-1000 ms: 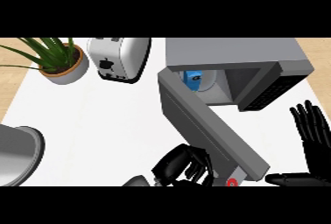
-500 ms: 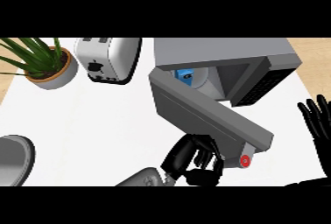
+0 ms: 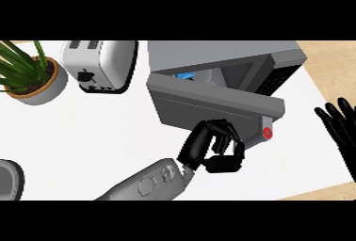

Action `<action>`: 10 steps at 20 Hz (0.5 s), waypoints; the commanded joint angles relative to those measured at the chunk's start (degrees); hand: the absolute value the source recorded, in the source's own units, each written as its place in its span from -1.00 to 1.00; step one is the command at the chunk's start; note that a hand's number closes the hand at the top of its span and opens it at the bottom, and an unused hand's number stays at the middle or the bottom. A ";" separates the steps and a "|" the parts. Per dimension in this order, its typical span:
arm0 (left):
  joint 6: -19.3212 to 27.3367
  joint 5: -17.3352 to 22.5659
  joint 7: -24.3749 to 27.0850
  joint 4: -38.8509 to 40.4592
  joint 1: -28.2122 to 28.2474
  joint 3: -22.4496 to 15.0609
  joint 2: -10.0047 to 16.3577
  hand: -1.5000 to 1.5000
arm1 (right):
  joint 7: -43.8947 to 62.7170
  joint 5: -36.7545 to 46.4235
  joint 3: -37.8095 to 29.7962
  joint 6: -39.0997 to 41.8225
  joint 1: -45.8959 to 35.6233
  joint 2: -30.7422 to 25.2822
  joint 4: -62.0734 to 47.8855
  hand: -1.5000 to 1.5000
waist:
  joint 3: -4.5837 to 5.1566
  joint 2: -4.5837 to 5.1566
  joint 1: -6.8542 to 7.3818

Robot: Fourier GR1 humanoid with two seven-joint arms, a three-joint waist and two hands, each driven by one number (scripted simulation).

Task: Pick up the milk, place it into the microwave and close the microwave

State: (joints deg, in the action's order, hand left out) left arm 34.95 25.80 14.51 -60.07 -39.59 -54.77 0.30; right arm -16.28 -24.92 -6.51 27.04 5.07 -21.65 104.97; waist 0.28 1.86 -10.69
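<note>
Milk point(image 3: 184, 75) shows only as a small blue patch inside the microwave point(image 3: 222, 52), in the narrow gap above the top edge of the microwave door point(image 3: 208, 106); the rest of it is hidden. The microwave sits in the upper centre and right of the frame on the white desk point(image 3: 104, 127). Its grey door stands partly ajar, swung across most of the opening, with a red round mark point(image 3: 267, 133) near its lower right corner.

The left hand point(image 3: 212, 150) comes up from the lower middle of the frame on its grey forearm. Its fingers are curled, holding nothing, and lie against the lower part of the door's outer face. The right hand point(image 3: 344, 136) rests at the right edge of the frame, fingers straight and pointing up, apart from the microwave.

A white toaster point(image 3: 97, 63) stands left of the microwave, with a potted plant point(image 3: 28, 75) in the upper left corner.
</note>
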 commanded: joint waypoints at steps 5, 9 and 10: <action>3.10 7.59 1.01 6.61 -8.46 4.90 -0.29 1.00 | 2.61 -5.21 0.09 2.28 -0.95 -1.68 2.74 -1.00 | -0.02 1.03 -3.92; 3.60 11.74 1.13 8.80 -11.63 8.15 -0.30 1.00 | 3.63 -7.48 0.45 2.55 -2.42 -1.82 3.06 -1.00 | 0.02 1.71 -4.56; 3.88 12.80 1.55 8.85 -12.23 9.06 -0.30 1.00 | 4.19 -7.85 -0.10 2.90 -2.57 -2.90 3.50 -1.00 | 0.08 1.69 -5.19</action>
State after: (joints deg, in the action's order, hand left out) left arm 38.00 35.38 14.82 -52.94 -48.50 -49.17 -0.01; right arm -13.35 -30.78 -6.44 29.23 3.11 -23.49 107.63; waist 0.27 3.23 -14.69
